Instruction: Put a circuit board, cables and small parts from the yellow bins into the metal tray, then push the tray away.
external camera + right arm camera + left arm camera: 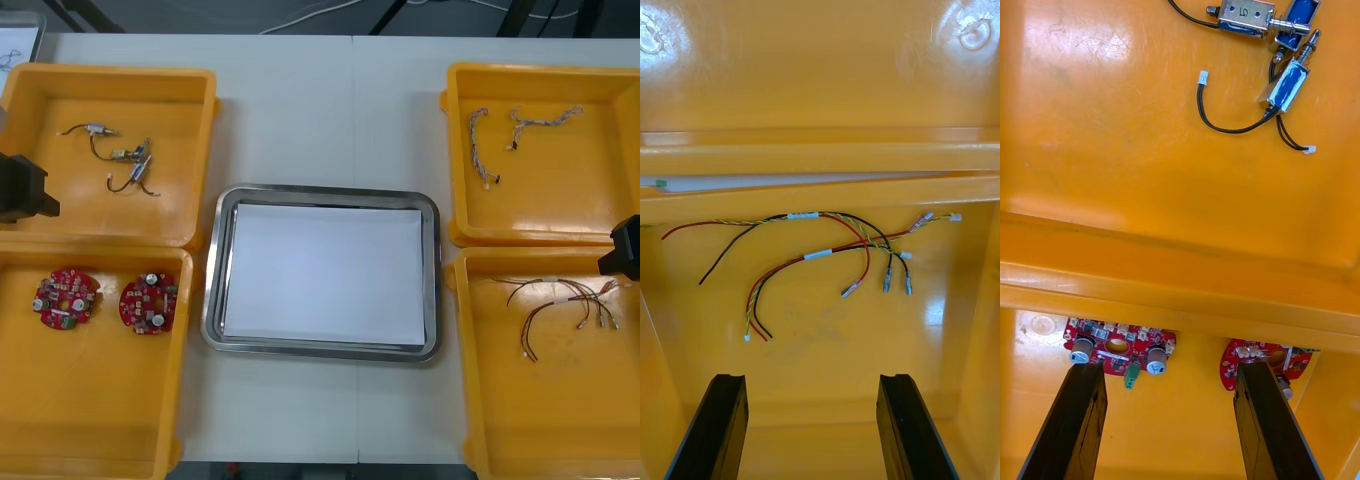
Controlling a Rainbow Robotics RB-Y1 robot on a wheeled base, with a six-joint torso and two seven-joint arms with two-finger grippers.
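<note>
Four yellow bins (90, 420) stand on the tabletop (330, 90), two at each side, with one metal tray (432, 280), white inside, between them. The near left bin holds two round red circuit boards (68, 297), side by side and apart. The far left bin holds what look like four small metal parts (130, 155) on thin black leads, one of them cut off in the left wrist view. The far right bin holds two twisted blue and white cables (480, 140). The near right bin holds a tangle of red, yellow and black cables (560, 300), too crossed over to count. The left pincer (1169, 375) hangs spread over the near left bin, gripping nothing. Each finger covers part of a board, and the bin wall hides both boards' far edges. The right pincer (812, 382) hangs spread over the near right bin, the cable tangle beyond its fingertips, not touching.
</note>
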